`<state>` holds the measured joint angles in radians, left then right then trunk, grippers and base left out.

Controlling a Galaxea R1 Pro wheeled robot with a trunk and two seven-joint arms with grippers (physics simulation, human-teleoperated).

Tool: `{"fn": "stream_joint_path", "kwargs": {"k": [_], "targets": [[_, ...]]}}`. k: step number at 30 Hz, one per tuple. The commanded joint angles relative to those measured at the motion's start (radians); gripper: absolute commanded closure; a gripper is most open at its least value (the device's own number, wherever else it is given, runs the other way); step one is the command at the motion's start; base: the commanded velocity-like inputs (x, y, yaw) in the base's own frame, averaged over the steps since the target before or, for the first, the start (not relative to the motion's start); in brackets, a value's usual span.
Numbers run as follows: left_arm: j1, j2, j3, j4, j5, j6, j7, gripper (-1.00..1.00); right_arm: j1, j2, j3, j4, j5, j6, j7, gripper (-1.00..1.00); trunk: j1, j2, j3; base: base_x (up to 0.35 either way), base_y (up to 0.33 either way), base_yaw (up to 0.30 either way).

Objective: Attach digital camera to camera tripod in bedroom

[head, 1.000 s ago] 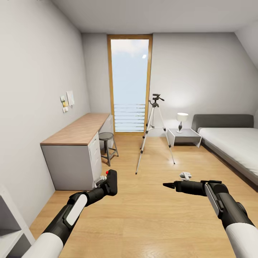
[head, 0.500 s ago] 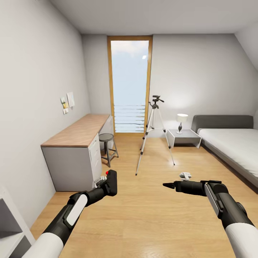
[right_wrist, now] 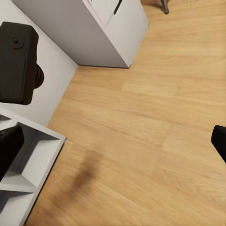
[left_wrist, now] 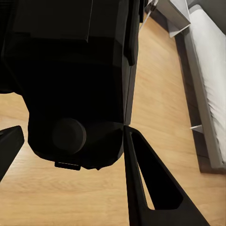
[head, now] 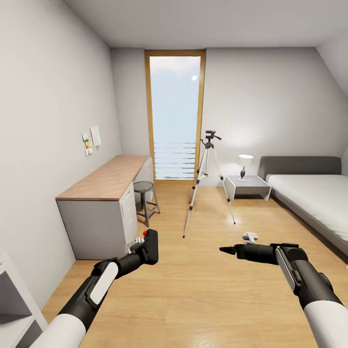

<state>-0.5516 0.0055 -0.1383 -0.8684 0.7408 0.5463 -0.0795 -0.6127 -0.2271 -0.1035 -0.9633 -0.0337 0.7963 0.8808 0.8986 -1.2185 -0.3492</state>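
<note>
The tall silver-legged camera tripod (head: 208, 180) stands before the wood-framed window (head: 175, 115), between the long wood-topped desk (head: 107, 177) at left and the grey bed (head: 314, 193) at right.

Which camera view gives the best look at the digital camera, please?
The right wrist view: the digital camera appears whole there, side-on, boxy and black. In the head view the digital camera is small, held in the left claw, red dot on top. In the left wrist view it is too close, just a dark mass between the fingers.

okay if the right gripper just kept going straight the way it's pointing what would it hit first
The right gripper points sideways toward the robot's left. Along that line, the digital camera in the left gripper likely comes first, with the grey desk behind it; depth is hard to judge.
</note>
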Motion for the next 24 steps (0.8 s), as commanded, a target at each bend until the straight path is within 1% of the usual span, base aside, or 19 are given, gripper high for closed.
{"fn": "stream_joint_path", "kwargs": {"k": [1, 24], "targets": [[-0.001, 0.001, -0.001, -0.001, -0.001, 0.003, 0.001, 1.00, -0.001, 0.000, -0.001, 0.000, -0.003, 0.007, 0.001, -1.00, -0.004, 0.007, 0.002, 0.000, 0.000, 0.000], [-0.001, 0.002, 0.000, 0.002, 0.002, 0.003, 0.001, 1.00, -0.001, 0.001, -0.001, 0.000, -0.005, 0.007, 0.001, -1.00, -0.092, 0.168, 0.074, 0.000, 0.000, 0.000]]}}
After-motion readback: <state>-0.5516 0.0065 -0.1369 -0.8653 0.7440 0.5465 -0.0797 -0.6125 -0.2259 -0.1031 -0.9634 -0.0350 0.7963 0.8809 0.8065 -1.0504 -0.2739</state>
